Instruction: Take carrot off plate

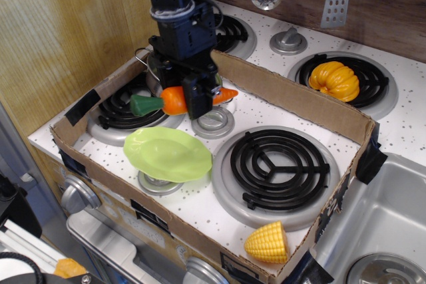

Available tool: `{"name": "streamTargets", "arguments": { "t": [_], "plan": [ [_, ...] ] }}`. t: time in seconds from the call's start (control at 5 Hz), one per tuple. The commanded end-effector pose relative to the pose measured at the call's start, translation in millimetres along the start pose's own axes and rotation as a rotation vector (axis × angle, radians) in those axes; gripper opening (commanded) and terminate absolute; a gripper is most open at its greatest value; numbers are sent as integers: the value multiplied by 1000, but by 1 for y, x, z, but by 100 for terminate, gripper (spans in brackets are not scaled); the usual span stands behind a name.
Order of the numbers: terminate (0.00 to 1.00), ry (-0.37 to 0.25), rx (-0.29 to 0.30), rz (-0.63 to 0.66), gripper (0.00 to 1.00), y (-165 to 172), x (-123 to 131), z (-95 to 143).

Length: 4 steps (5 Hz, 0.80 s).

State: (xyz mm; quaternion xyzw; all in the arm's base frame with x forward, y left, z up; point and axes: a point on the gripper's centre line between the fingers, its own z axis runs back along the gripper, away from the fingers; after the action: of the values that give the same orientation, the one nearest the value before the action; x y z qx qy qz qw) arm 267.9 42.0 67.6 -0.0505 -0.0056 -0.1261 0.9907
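The orange carrot (174, 100) with its dark green stem end pointing left hangs in the air, well above the stove top. My black gripper (197, 100) is shut on the carrot's middle, coming down from above. The lime-green plate (166, 154) lies below and slightly in front of it, on a small silver knob disc at the front left of the cardboard box, with nothing on it. The carrot is clear of the plate.
A cardboard box wall (293, 101) rings the front burners. A steel pan is mostly hidden behind my gripper. A large black burner (278, 161) sits at right, a yellow corn piece (267, 243) at the front right corner, a pumpkin (334, 80) on the back right burner.
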Motion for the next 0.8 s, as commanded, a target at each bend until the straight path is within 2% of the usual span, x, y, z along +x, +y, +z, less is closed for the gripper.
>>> {"name": "streamTargets", "arguments": {
  "t": [0.0, 0.2, 0.4, 0.6],
  "plan": [
    [0, -170, 25, 367, 0, -32, 21, 41],
    [0, -288, 76, 604, 0, -45, 20, 29],
    [0, -372, 170, 820, 0, -50, 23, 17],
    [0, -356, 212, 845, 0, -53, 23, 6]
  ]
}}
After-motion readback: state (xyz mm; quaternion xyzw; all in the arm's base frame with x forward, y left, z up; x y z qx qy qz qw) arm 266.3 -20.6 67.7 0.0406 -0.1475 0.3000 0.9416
